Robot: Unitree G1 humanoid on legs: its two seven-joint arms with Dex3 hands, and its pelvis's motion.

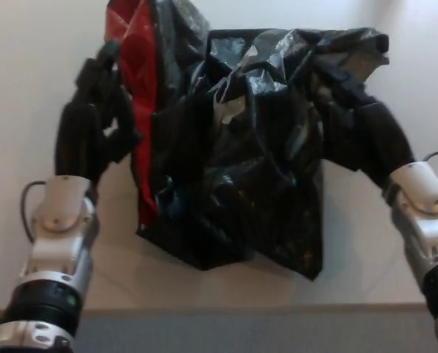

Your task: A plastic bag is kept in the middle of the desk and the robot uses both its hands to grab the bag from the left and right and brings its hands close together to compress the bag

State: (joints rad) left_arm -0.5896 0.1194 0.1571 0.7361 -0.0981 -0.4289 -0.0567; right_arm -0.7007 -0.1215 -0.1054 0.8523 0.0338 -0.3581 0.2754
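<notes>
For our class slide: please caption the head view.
Robot's left hand and right hand flank a crumpled black-and-red plastic bag on the desk.

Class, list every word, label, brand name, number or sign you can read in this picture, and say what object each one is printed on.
None: no readable text shows anywhere.
Crumpled black plastic bag with a red inner panel: no print.
Black left hand and black right hand: no markings.
Pale desk: bare of writing.

Pale desk (27, 243); crumpled black-and-red plastic bag (233, 184) resting on it.
</notes>
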